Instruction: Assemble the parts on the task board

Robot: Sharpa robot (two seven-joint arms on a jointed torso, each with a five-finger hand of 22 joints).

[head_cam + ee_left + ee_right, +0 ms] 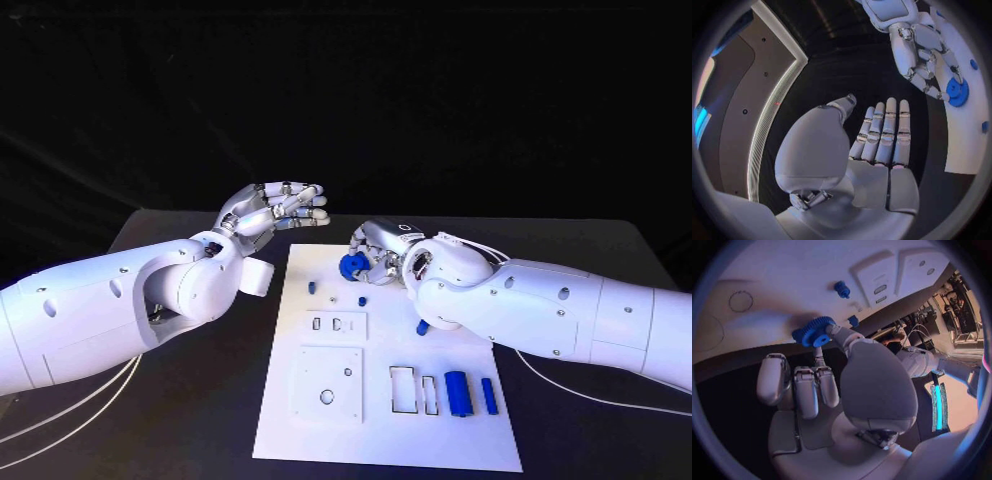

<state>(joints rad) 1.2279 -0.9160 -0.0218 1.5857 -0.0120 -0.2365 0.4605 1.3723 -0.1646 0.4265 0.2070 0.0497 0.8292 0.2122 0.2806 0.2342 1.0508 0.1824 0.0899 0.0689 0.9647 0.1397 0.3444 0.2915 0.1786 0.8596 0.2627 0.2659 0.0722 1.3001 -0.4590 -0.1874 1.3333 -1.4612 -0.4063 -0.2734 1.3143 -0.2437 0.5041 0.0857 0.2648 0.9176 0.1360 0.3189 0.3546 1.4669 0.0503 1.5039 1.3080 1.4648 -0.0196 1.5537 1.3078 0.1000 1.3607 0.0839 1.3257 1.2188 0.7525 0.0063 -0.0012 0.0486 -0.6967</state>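
Over the black table [173,225], assembly looks barely begun.
Left hand [277,208] hovers empty, fingers apart, off the white plastic task board [387,440]; right hand [378,245] pinches a blue toothed gear [352,264] above the board's far end; loose blue bars [457,392] lie unplaced near its nearer right side.

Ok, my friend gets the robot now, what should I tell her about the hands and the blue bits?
Left hand: holds nothing, fingers apart, raised beside the task board's far left corner.
Right hand: pinches the blue gear over the board's far end.
Other blue parts: small pieces near the board's middle, two bars at its near right beside open slots.
Done: gear picked up. Left: seat the gear, then fit the remaining pieces.
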